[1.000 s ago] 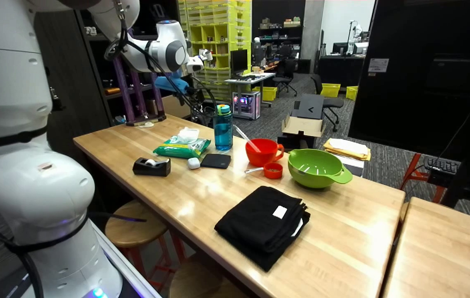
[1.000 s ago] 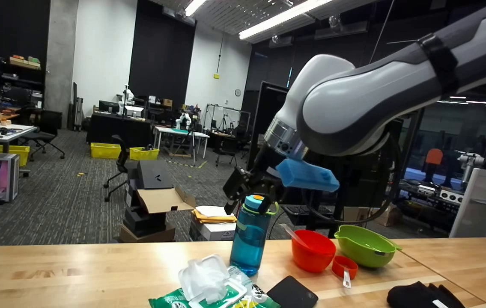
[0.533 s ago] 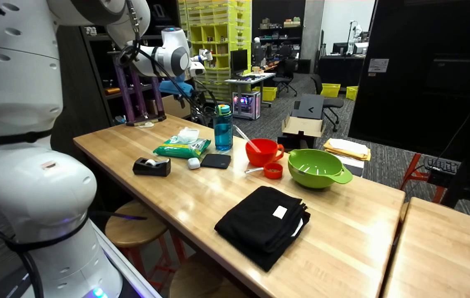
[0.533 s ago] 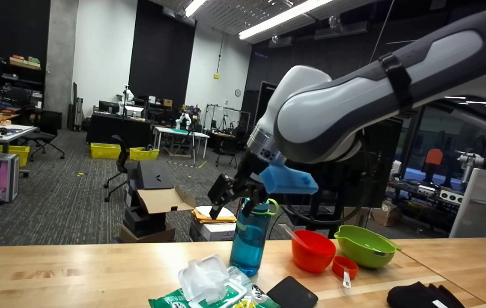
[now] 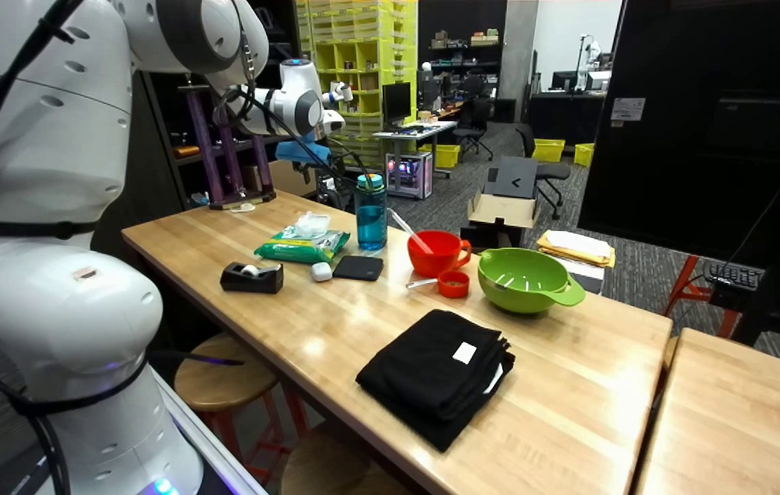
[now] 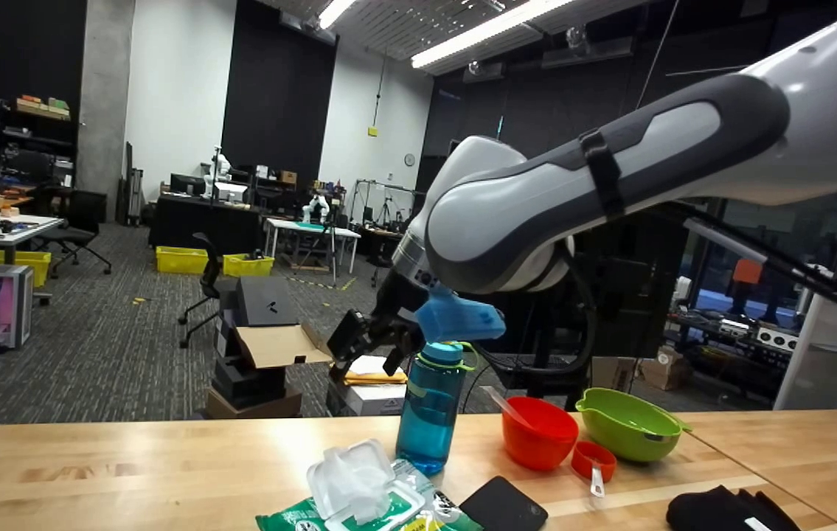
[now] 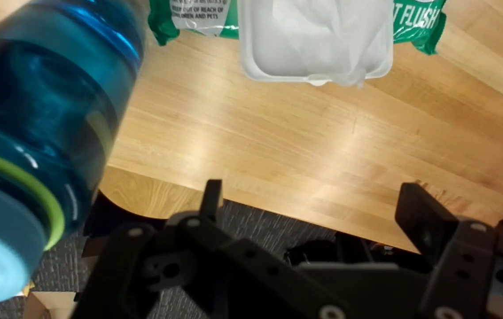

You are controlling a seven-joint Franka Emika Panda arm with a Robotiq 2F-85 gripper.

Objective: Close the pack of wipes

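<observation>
Spread wide and empty, the gripper (image 6: 363, 369) is now carried past the teal bottle (image 6: 431, 417); the pack of wipes (image 5: 300, 251) (lid (image 7: 284, 64) raised) is seen on the table (image 5: 321, 330) beside the bottle, a closing push apparently being set up.

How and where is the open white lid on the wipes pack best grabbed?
Probably pinch the free edge of the lid at its left part in the wrist view, coming from where the end effector hangs. That thin edge juts past the pack toward it, and the crumpled wipe, draped over the lid's middle and right, leaves that part uncovered.
</observation>
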